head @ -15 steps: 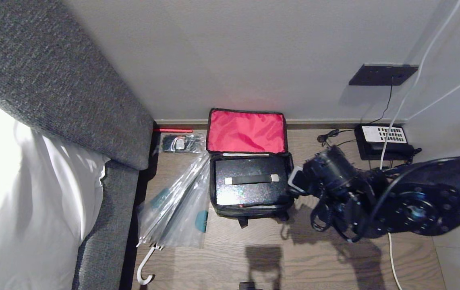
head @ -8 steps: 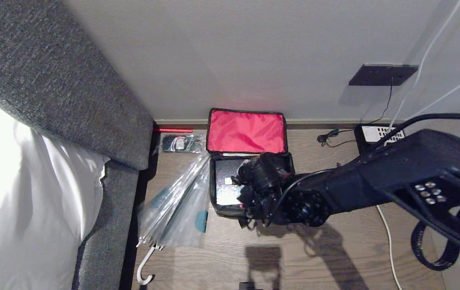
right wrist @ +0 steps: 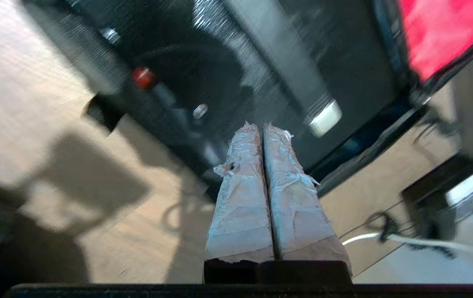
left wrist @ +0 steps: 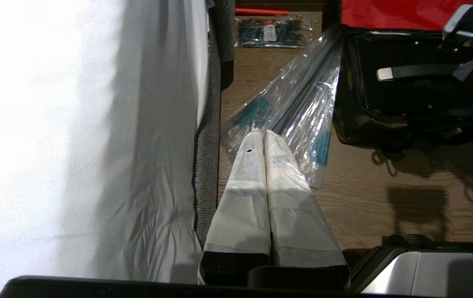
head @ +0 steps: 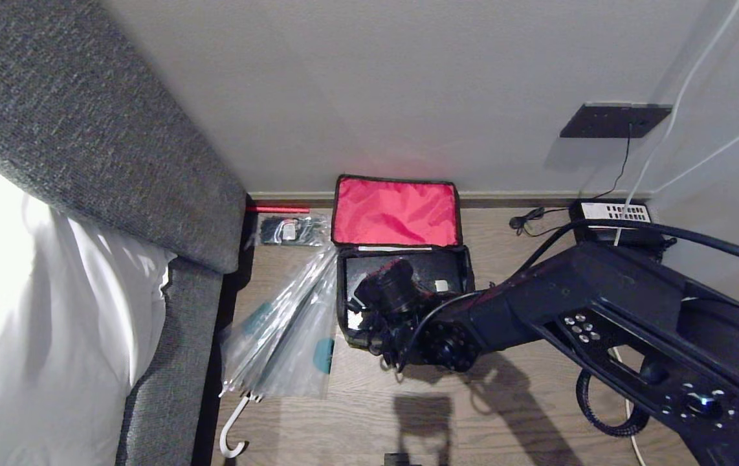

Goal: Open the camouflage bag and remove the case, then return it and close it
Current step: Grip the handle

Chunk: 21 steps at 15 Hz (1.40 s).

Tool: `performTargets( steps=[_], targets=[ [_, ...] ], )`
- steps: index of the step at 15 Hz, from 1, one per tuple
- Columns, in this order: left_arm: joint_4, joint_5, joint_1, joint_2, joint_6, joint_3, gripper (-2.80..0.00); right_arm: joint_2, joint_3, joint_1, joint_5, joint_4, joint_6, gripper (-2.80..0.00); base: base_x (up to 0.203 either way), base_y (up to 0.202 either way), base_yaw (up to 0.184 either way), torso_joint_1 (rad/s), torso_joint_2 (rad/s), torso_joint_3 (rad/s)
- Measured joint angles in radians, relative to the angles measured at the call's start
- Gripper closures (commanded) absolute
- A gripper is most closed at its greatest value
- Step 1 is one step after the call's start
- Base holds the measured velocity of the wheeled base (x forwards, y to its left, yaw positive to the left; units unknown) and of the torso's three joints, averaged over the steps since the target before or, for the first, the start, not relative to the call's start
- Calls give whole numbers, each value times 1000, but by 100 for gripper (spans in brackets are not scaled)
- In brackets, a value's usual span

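My right gripper point(right wrist: 260, 126), tips pressed together, hovers over case point(right wrist: 261, 74) w/ handle point(right wrist: 280, 76) just ahead; spread tips first, then straddle it.

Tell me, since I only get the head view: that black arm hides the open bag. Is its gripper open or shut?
Observer: Shut. The right wrist view shows the right gripper closed tight, holding nothing.
Operator: What is under it?
Observer: The black case inside the bag, its silver-ended handle just beyond the gripper's tips.
Operator: And the other arm?
Observer: The left gripper is shut too, pointing at the wrapped umbrella on the floor.
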Motion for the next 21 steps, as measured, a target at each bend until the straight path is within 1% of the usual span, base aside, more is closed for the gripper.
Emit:
performTargets(
  steps=[3, 4, 5, 6, 9, 10, 12, 13, 14, 16, 18, 21],
  targets=[
    [0, 0, 0, 0, 0, 0, 0, 35, -32, -8, -11, -85, -101, 0, 0, 0, 0, 0, 0, 0],
    [0, 0, 0, 0, 0, 0, 0, 42, -18, -15, -14, -132, -162, -280, 0, 0, 0, 0, 0, 0],
    [0, 0, 0, 0, 0, 0, 0, 49, -5, -19, -16, -177, -213, -280, 0, 0, 0, 0, 0, 0],
    [0, 0, 0, 0, 0, 0, 0, 59, 3, -21, -16, -213, -243, -280, 0, 0, 0, 0, 0, 0],
    [0, 0, 0, 0, 0, 0, 0, 86, 9, -24, -25, -217, -262, -280, 0, 0, 0, 0, 0, 0],
    [0, 0, 0, 0, 0, 0, 0, 94, 3, -24, -45, -219, -293, -280, 0, 0, 0, 0, 0, 0],
    [-1, 0, 0, 0, 0, 0, 0, 106, -3, -26, -109, -244, -409, -280, 0, 0, 0, 0, 0, 0],
    [-1, 0, 0, 0, 0, 0, 0, 113, -5, -31, -127, -260, -475, -280, 0, 0, 0, 0, 0, 0],
    [0, 0, 0, 0, 0, 0, 0, 120, -10, -32, -131, -269, -513, -280, 0, 0, 0, 0, 0, 0],
    [0, 0, 0, 0, 0, 0, 0, 133, -24, -34, -131, -273, -542, -280, 0, 0, 0, 0, 0, 0],
    [-1, 0, 0, 0, 0, 0, 0, 153, -57, -46, -136, -298, -609, -280, 0, 0, 0, 0, 0, 0],
    [-1, 0, 0, 0, 0, 0, 0, 199, -164, -62, -184, -336, -662, -280, 0, 0, 0, 0, 0, 0]
  ],
)
